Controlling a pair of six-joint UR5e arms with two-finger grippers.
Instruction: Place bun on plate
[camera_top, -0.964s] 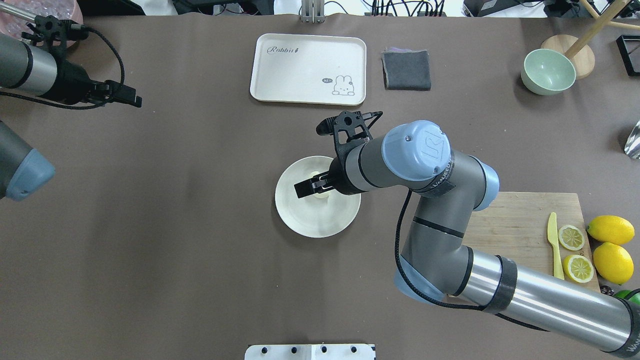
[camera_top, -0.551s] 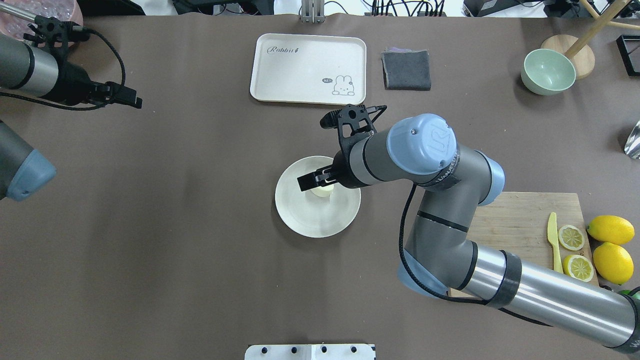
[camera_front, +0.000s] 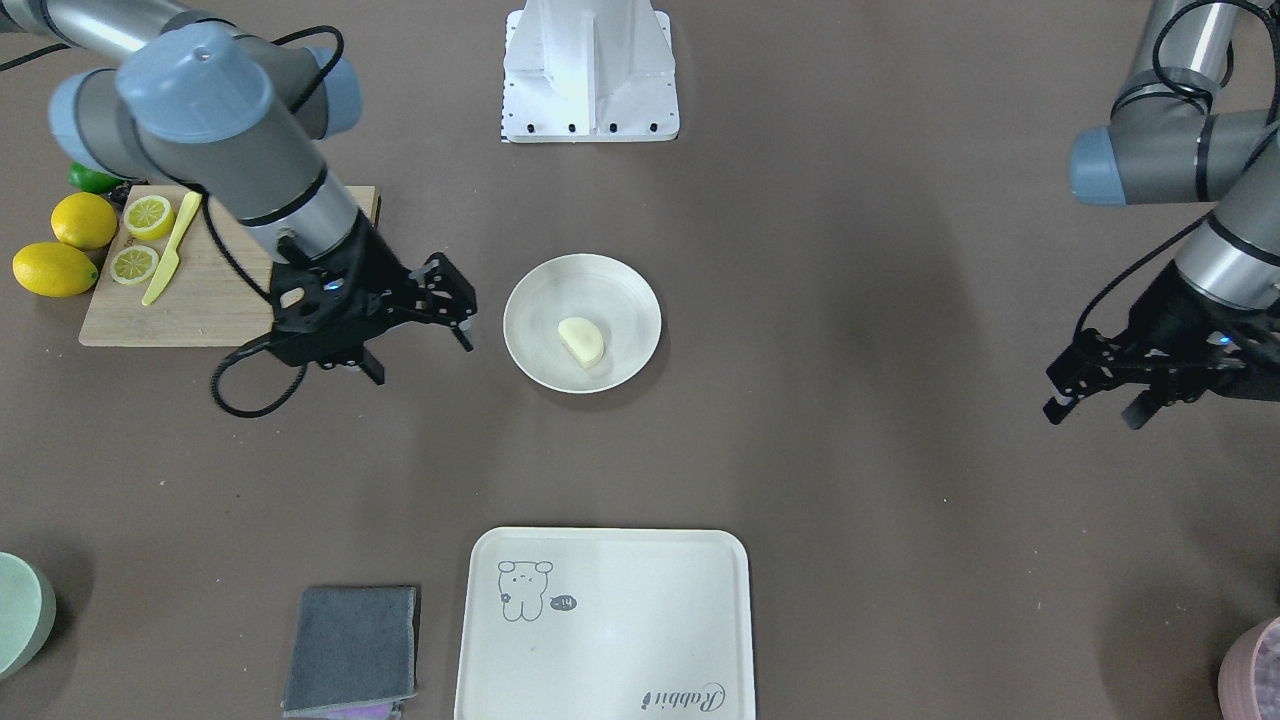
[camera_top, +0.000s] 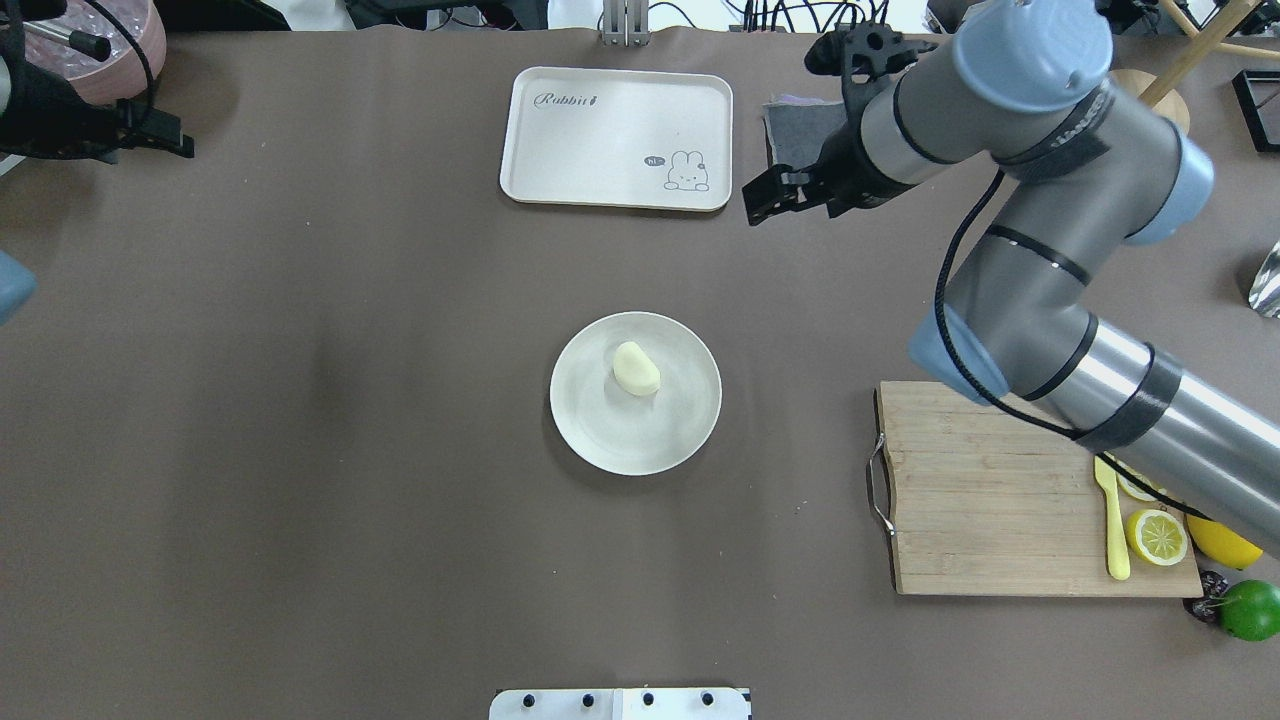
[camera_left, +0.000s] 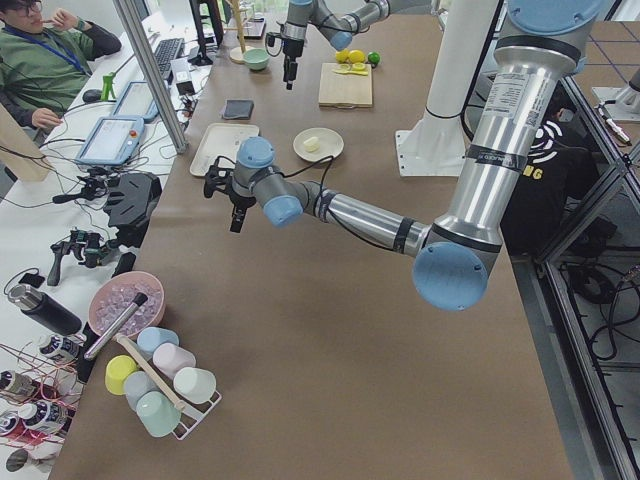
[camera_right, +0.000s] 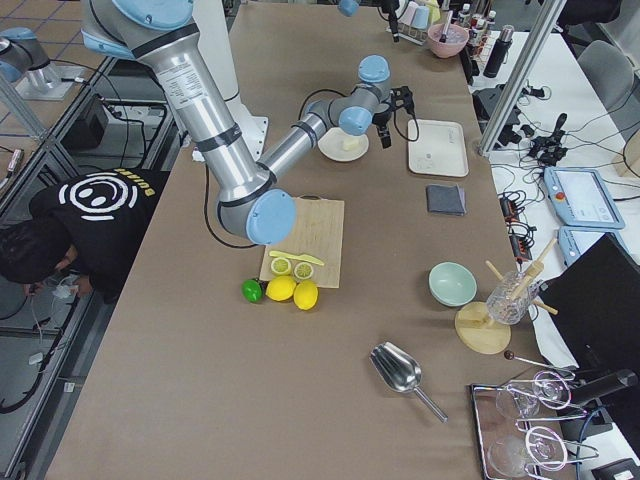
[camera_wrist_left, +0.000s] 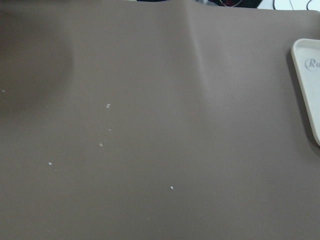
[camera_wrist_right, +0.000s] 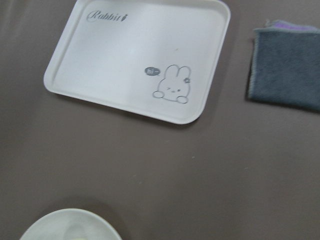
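The right pincer (camera_top: 766, 202) hangs spread and empty over the bench (camera_top: 350, 450), just beside the rabbit tray (camera_top: 615, 135). The bun (camera_top: 636, 368) lies on the plate (camera_top: 600, 430), well apart from that pincer, toward the robot's base. The left pincer (camera_front: 1068, 385) hangs open and empty too.

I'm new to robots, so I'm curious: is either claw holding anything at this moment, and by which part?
Nothing is held. The right gripper and the left gripper are both open and empty; the bun lies free on the plate.
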